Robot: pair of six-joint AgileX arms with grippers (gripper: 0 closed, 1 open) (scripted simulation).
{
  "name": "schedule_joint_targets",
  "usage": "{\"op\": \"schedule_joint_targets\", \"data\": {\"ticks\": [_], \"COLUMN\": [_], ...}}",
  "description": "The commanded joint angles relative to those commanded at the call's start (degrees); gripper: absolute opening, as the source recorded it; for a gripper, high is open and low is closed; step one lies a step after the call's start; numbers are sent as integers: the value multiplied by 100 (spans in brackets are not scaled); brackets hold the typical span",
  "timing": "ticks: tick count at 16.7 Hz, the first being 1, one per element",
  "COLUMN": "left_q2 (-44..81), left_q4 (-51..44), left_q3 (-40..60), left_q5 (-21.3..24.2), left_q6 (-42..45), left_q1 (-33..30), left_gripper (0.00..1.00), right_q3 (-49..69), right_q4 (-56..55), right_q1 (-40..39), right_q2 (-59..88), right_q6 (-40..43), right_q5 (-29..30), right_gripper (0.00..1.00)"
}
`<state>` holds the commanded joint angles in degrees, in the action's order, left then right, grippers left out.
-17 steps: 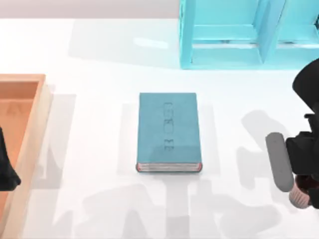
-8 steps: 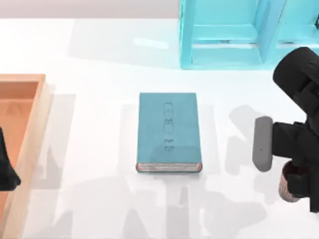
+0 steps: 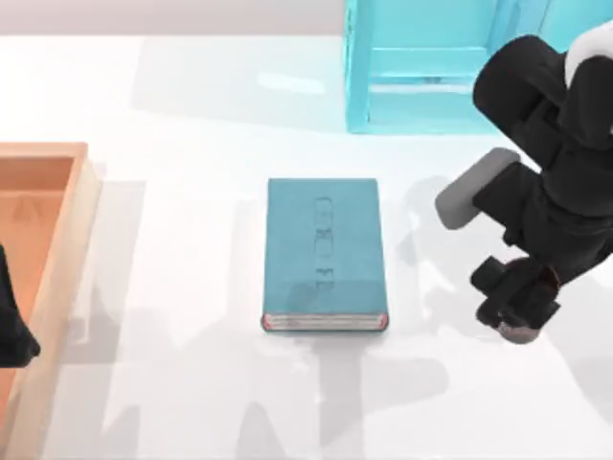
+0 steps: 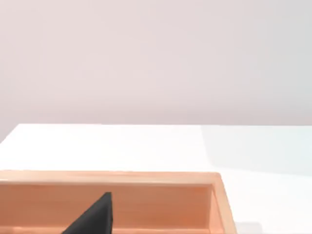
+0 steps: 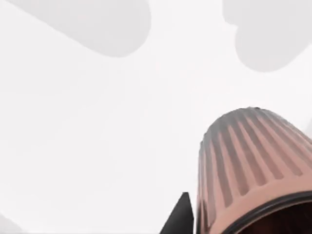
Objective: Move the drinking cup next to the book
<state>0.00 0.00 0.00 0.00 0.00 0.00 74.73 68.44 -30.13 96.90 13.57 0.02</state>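
Your white worktop [image 3: 192,115] carries a light cyan shelf frame [image 3: 421,67] at the back and a wooden tray [image 3: 48,249] at the left edge, where your left arm sits parked. The book [image 3: 324,254] lies flat mid-table. Right of it, well apart, your right end effector [image 3: 517,305] grasps the drinking cup [image 5: 253,165].

The right arm [image 3: 546,163], at the top view's three o'clock, is matte black with bulky rounded housings, a white patch at its upper end and a grey capsule-shaped link [image 3: 471,192]. The left arm [image 3: 11,321], at nine o'clock, is a plain black wedge.
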Motion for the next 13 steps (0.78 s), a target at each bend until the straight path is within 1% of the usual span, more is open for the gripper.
{"op": "schedule_joint_targets", "data": {"ticks": [4, 7, 10, 13], "left_q2": [0, 0, 0, 0], "left_q4": [0, 0, 0, 0], "left_q3": [0, 0, 0, 0], "left_q5": [0, 0, 0, 0], "left_q6": [0, 0, 0, 0], "left_q1": [0, 0, 0, 0], "left_gripper": [100, 100, 100, 100], "right_q3": [628, 1004, 1275, 1417], "right_q4": [124, 169, 195, 211], "right_q1": [-109, -190, -266, -318], "right_q2": [286, 423, 515, 565], "right_q6": [-1991, -3264, -4216, -4720], "right_q5": [2, 4, 4, 4], "right_gripper": [0, 0, 0, 0]}}
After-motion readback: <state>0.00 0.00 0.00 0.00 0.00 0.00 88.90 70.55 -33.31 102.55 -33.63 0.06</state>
